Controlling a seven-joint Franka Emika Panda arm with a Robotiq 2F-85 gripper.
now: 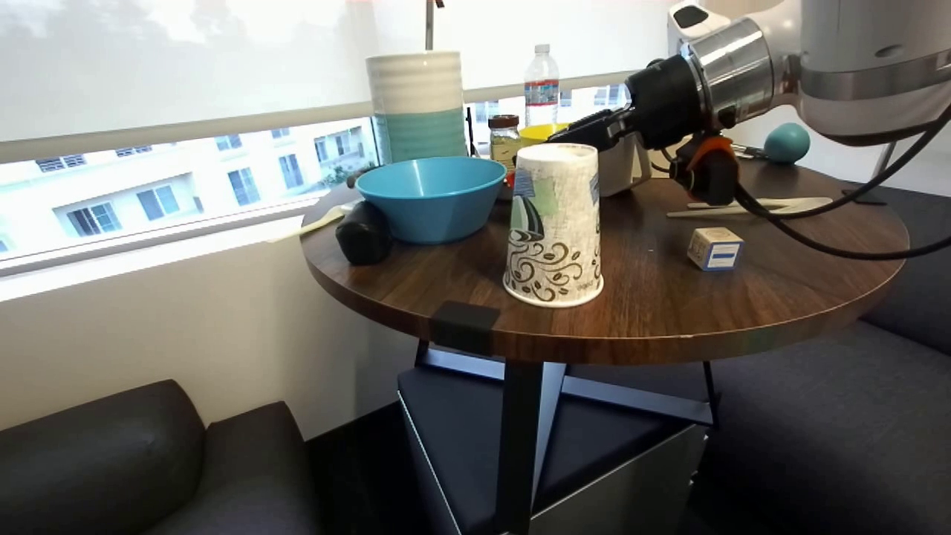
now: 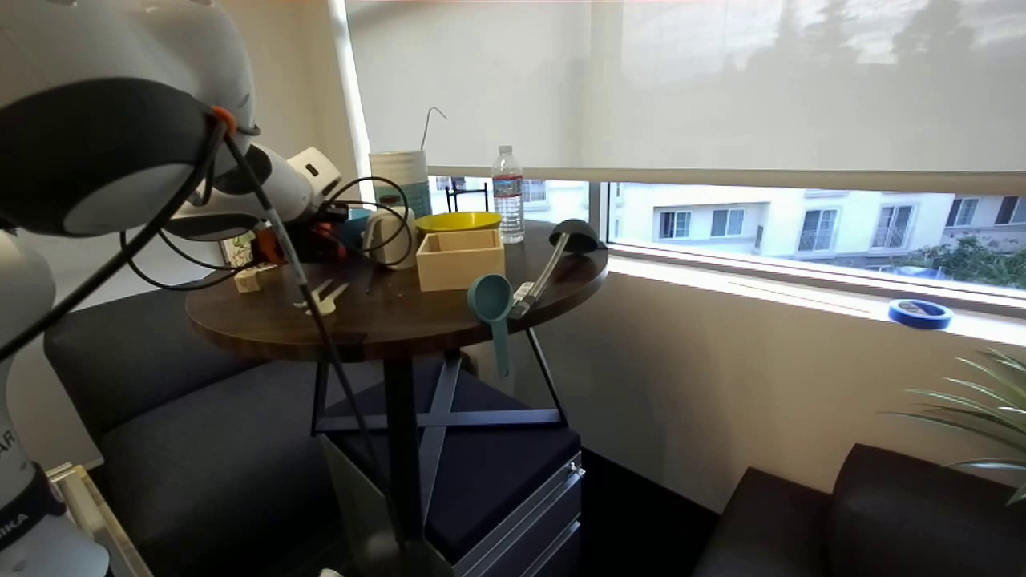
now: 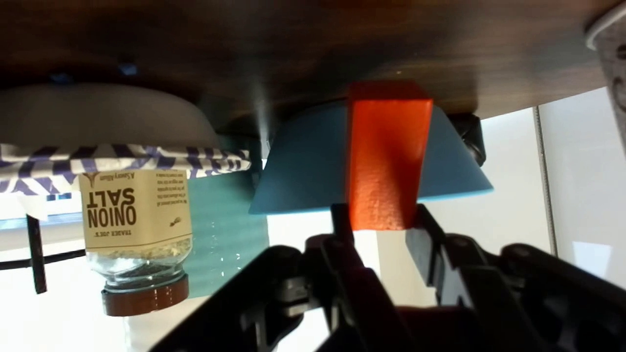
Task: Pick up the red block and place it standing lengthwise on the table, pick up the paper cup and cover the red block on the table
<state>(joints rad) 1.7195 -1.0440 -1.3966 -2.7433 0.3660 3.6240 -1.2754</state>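
In the wrist view, which stands upside down, my gripper (image 3: 384, 220) is shut on one end of the red block (image 3: 389, 156). The block's long side is upright, with its free end towards the table (image 3: 195, 39). I cannot tell whether it touches the table. In an exterior view my gripper (image 1: 553, 140) reaches in low behind the paper cup (image 1: 553, 223), which hides most of the fingertips and block. The cup stands upside down, wide rim down, near the edge of the dark round table (image 1: 639, 305). The cup's side shows at the wrist view's right edge (image 3: 617, 63).
A blue bowl (image 1: 431, 200) and a black object (image 1: 364, 234) stand beside the cup. An onion salt jar (image 3: 137, 234) and a tall canister (image 1: 416, 104) are behind. A small cube (image 1: 715, 249) lies on the table. A wooden box (image 2: 461, 260) and yellow bowl (image 2: 457, 222) stand further over.
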